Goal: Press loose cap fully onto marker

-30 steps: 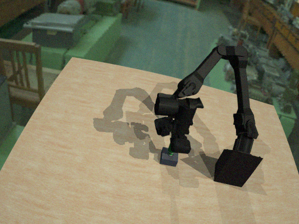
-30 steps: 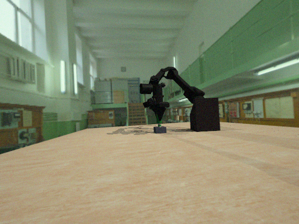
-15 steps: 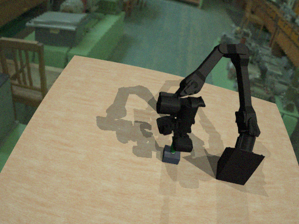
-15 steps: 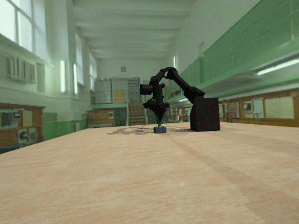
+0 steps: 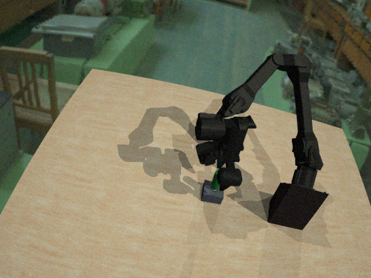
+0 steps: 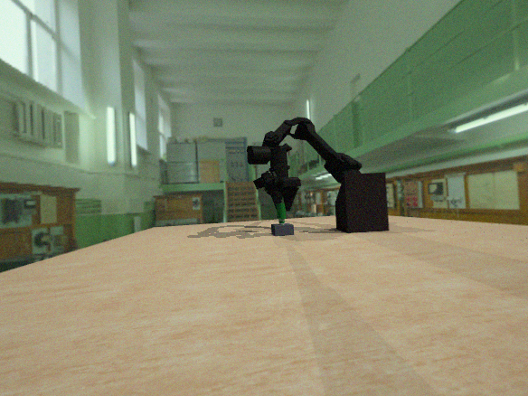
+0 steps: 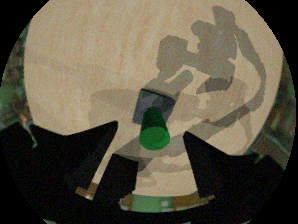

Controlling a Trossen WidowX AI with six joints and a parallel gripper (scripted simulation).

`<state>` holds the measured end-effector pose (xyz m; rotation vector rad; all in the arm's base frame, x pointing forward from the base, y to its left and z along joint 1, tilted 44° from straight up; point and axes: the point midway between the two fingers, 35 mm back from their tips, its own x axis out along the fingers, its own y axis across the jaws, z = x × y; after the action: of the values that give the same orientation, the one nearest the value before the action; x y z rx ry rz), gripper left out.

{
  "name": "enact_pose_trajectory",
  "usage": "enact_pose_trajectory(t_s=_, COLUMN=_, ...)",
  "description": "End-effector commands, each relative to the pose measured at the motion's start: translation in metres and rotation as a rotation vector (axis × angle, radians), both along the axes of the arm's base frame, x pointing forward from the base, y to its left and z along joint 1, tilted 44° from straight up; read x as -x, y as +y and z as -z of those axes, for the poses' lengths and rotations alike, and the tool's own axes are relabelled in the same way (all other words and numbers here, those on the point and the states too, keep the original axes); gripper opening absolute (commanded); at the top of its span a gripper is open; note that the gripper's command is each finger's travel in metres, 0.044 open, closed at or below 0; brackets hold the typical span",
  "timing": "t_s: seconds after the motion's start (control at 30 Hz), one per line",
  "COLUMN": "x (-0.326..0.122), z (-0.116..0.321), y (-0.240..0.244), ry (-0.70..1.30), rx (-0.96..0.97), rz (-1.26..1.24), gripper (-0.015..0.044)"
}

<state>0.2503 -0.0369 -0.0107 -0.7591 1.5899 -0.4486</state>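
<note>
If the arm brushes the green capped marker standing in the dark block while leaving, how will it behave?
The green capped marker looks rigid and is tall and slim, so it may tip. The squat dark grey-blue holder block probably steadies it. The open gripper straddles it, so lifting straight up seems safest.

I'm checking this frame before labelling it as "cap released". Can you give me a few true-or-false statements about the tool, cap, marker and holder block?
1. The tool is open, its fingers standing apart on either side of the cap. True.
2. The cap lies on its side on the table. False: the green cap sits on top of the marker, above the holder block.
3. The marker stands in the holder block. True.
4. The arm has moved well away from the marker. False: the tool hangs directly over the cap.
5. The holder block touches the arm's base. False: bare table shows between them.
</note>
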Motion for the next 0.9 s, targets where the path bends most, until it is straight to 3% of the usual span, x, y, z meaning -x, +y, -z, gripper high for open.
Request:
enact_pose_trajectory(t_s=0.0, x=-0.0058, z=-0.0342, y=0.0364, ry=-0.024, rx=-0.011, rz=-0.014, gripper=0.044)
enact_pose_trajectory(t_s=0.17, x=-0.0043, z=-0.0441, y=0.0448, ry=-0.024, rx=-0.009, rz=-0.013, gripper=0.044)
enact_pose_trajectory(t_s=0.3, x=-0.0044, z=-0.0381, y=0.0387, ry=-0.108, rx=-0.004, rz=0.073, gripper=0.0335)
enact_pose_trajectory(t_s=0.7, x=-0.0044, z=-0.0381, y=0.0387, ry=-0.108, rx=-0.004, rz=0.073, gripper=0.002)
enact_pose_trajectory(t_s=0.87, x=-0.0044, z=-0.0381, y=0.0387, ry=-0.108, rx=-0.004, rz=0.073, gripper=0.0)
